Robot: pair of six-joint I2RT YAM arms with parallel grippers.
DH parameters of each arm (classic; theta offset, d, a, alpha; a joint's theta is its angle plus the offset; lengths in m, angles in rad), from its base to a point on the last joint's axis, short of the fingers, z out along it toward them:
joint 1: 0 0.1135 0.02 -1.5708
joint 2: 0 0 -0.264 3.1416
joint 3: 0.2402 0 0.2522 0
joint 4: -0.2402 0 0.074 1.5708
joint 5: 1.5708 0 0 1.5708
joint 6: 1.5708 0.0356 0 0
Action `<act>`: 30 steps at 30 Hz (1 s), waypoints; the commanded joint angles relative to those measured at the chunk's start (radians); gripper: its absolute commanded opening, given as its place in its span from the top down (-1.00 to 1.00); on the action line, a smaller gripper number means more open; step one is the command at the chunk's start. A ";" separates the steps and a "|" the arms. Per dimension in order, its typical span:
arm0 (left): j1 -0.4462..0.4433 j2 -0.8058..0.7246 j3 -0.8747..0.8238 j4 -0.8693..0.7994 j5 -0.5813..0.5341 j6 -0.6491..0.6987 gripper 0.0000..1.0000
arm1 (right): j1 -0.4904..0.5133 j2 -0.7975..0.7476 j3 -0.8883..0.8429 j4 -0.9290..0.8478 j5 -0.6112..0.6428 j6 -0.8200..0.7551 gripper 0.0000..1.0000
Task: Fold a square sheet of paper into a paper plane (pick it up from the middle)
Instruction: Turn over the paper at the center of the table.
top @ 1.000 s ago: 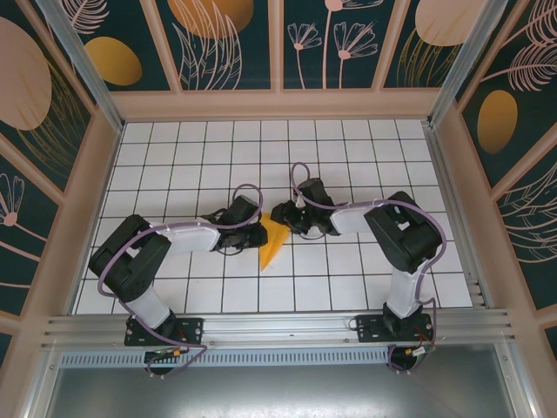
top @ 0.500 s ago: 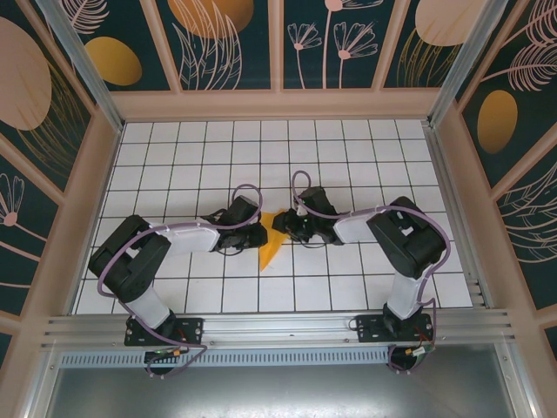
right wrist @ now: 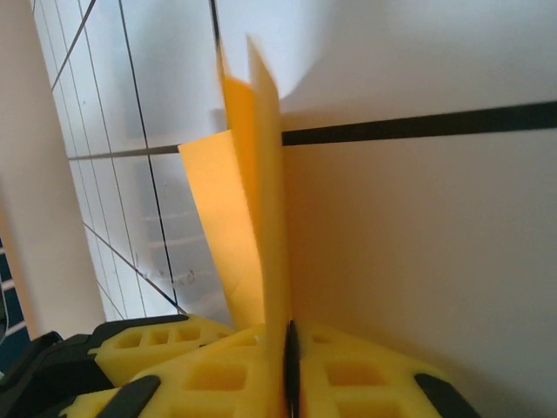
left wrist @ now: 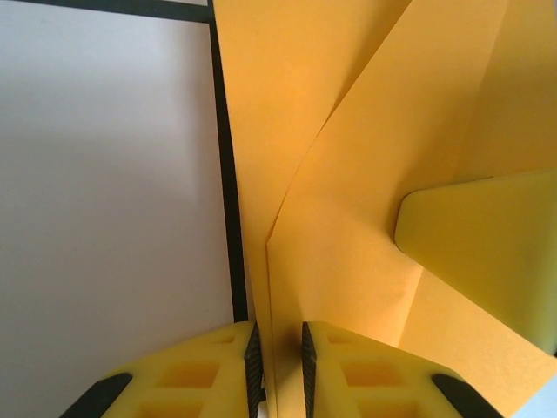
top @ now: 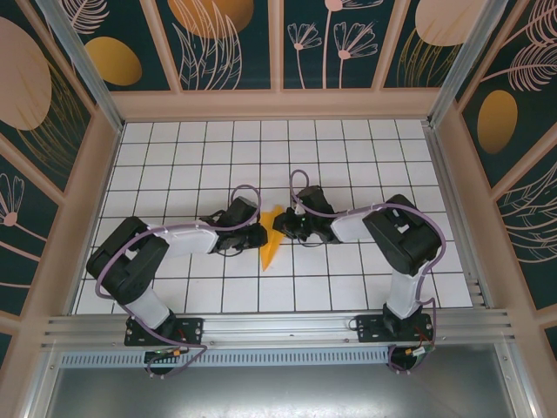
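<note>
Left wrist: left claw is nearly closed, its pads pinching an edge of the paper. Beyond the pads the paper fans out in folded layers, with the white table to its left. Right wrist: right claw is clamped tight on the paper's thin edge. Top external: the paper's pointed end faces the arm bases, with the left claw on the paper's left and the right claw at its far-right corner.

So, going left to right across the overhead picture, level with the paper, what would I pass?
The left arm's bent elbow → left hand → folded orange paper → right hand → right arm's bent elbow.
</note>
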 commanded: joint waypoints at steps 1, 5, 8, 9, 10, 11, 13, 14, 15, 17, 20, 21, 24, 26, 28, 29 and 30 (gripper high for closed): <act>-0.015 -0.039 -0.036 0.008 0.017 -0.026 0.52 | 0.007 0.002 0.030 -0.004 -0.003 -0.026 0.83; -0.015 -0.184 -0.082 0.016 -0.080 -0.063 0.45 | 0.001 -0.059 0.073 -0.139 0.049 -0.102 0.90; -0.015 -0.316 -0.118 -0.006 -0.203 -0.097 0.33 | 0.001 -0.120 0.144 -0.330 0.139 -0.206 0.91; -0.015 -0.355 -0.130 -0.014 -0.235 -0.105 0.31 | 0.001 -0.139 0.170 -0.396 0.174 -0.238 0.90; -0.015 -0.400 -0.141 -0.028 -0.285 -0.116 0.29 | 0.003 -0.163 0.200 -0.475 0.227 -0.277 0.90; -0.015 -0.445 -0.155 -0.048 -0.334 -0.131 0.26 | 0.003 -0.182 0.236 -0.560 0.287 -0.310 0.90; -0.014 -0.526 -0.184 -0.079 -0.422 -0.158 0.19 | 0.008 -0.204 0.313 -0.732 0.427 -0.367 0.88; -0.014 -0.568 -0.199 -0.095 -0.466 -0.172 0.17 | 0.018 -0.212 0.355 -0.817 0.500 -0.399 0.88; -0.013 -0.602 -0.215 -0.104 -0.498 -0.183 0.15 | 0.025 -0.214 0.393 -0.888 0.586 -0.417 0.88; -0.010 -0.679 -0.252 -0.122 -0.560 -0.207 0.12 | 0.043 -0.191 0.480 -1.073 0.781 -0.418 0.85; -0.008 -0.782 -0.300 -0.151 -0.637 -0.249 0.09 | 0.078 -0.088 0.629 -1.346 1.049 -0.372 0.85; -0.006 -0.811 -0.313 -0.161 -0.658 -0.262 0.08 | 0.092 -0.051 0.671 -1.414 1.109 -0.353 0.85; -0.006 -0.908 -0.350 -0.183 -0.713 -0.303 0.06 | 0.137 0.070 0.766 -1.534 1.211 -0.326 0.87; -0.006 -0.967 -0.369 -0.195 -0.738 -0.319 0.06 | 0.172 0.147 0.818 -1.545 1.203 -0.320 0.87; -0.006 -1.021 -0.378 -0.211 -0.761 -0.318 0.05 | 0.219 0.234 0.888 -1.544 1.177 -0.315 0.87; -0.006 -1.038 -0.381 -0.220 -0.766 -0.319 0.05 | 0.238 0.275 0.925 -1.542 1.161 -0.312 0.86; -0.006 -1.054 -0.382 -0.233 -0.772 -0.319 0.05 | 0.260 0.320 0.972 -1.537 1.130 -0.314 0.84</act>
